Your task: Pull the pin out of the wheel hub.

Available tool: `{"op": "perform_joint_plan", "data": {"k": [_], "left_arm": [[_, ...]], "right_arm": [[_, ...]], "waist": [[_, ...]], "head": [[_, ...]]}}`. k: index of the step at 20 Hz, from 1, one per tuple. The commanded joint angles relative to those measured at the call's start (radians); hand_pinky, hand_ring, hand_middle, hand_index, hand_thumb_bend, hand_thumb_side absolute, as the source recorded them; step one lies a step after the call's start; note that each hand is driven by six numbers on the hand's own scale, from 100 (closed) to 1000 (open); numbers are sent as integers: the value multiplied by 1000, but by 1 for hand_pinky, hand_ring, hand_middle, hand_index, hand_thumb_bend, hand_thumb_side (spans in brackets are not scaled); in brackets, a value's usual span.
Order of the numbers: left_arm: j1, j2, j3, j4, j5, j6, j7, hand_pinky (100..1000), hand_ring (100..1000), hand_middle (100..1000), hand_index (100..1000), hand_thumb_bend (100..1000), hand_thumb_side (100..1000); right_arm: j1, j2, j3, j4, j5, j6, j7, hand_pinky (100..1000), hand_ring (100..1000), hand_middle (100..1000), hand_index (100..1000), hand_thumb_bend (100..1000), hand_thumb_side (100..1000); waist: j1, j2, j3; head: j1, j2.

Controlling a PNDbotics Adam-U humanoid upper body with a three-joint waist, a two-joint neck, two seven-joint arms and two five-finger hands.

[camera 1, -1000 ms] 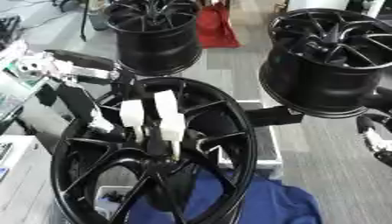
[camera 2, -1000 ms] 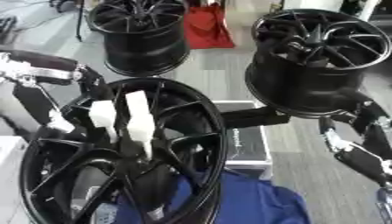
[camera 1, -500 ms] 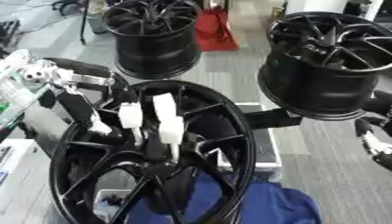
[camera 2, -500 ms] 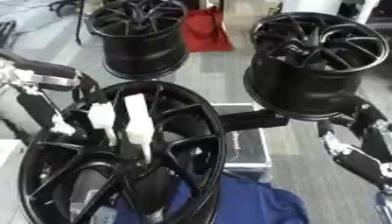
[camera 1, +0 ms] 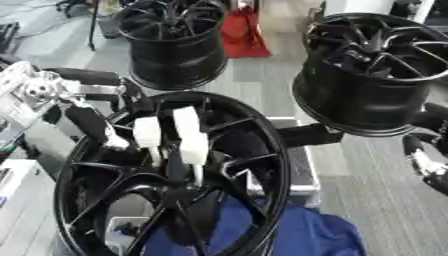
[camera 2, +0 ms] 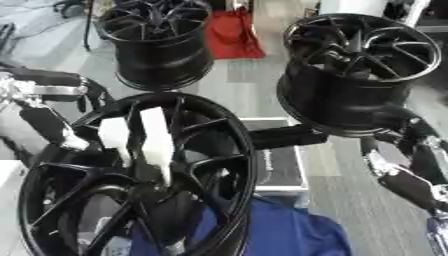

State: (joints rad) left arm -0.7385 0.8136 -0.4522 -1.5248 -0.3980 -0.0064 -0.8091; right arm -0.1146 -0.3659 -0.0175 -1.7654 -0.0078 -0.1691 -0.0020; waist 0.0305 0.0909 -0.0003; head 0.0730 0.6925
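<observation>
With the left hand at the black wheel hub's ten o'clock rim, finger state indiscernible, and the right hand hanging relaxed and empty at three o'clock, the white pin could jam if drawn askew.

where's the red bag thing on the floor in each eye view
Left eye view: the red bag sits at top centre, between the far-left wheel and the upper-right wheel.
Right eye view: the same red bag at top centre, shifted slightly left.
Shared landmark: the big near wheel hub with white fingers over its spokes, lower left in both.
</observation>
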Motion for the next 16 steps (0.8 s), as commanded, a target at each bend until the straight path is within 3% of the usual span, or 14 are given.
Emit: {"op": "perform_joint_plan", "data": {"k": [1, 7, 13, 16], "left_arm": [[-10, 11, 1, 5, -5, -3, -16, 649, 725, 768, 861, 452, 362], [-9, -10, -15, 26, -14, -1, -19, 627, 702, 748, 843, 432, 343], [-9, -26, -11, 51, -61, 4, 17, 644, 727, 766, 855, 480, 362], [-10, -28, -10, 59, -77, 9, 45, 603, 684, 729, 826, 410, 317]], "right_arm": [[-11, -24, -3, -8, -3, -1, -2, 778, 851, 781, 896, 250, 235], [-12, -22, -2, -8, -3, -1, -1, 778, 850, 781, 896, 250, 236], [-12, -21, -1, -7, -3, -1, -1, 778, 851, 781, 896, 249, 236], [-12, -22, -2, -6, -4, -1, -2, 778, 850, 781, 896, 249, 236]], "waist": [[-1, -11, -2], [-2, -13, -4], [-2, -13, -7], [-1, -13, -7]], "head": [[-1, -13], [0, -19], [-3, -20], [-2, -20]]}}
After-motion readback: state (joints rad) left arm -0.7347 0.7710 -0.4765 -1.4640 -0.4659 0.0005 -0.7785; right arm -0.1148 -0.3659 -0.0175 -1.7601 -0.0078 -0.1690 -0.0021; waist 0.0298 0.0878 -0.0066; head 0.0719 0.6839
